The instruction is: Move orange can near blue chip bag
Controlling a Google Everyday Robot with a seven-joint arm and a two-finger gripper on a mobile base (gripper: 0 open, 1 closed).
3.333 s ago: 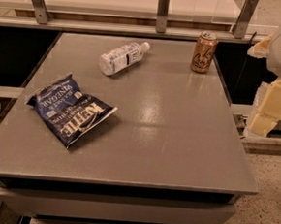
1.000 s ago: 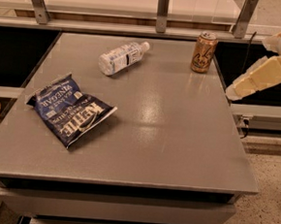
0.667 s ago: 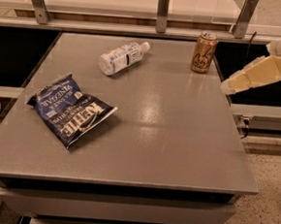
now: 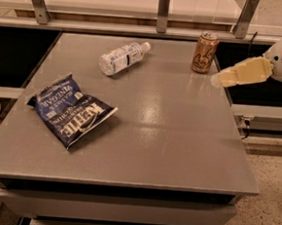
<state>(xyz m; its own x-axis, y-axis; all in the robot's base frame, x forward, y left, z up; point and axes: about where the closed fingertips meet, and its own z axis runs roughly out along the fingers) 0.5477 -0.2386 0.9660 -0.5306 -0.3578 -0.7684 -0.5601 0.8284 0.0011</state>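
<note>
The orange can stands upright near the far right corner of the grey table. The blue chip bag lies flat at the left side of the table, far from the can. My gripper comes in from the right edge, its pale tip pointing left, just to the right of the can and slightly nearer the camera, apart from it. It holds nothing that I can see.
A clear plastic bottle with a white label lies on its side at the far middle of the table. A metal rail with posts runs behind the table. The table's right edge is below my arm.
My arm has swung up and left from the right side, and the gripper's tip has come closer to the orange can. The can, bag and bottle have not moved.
</note>
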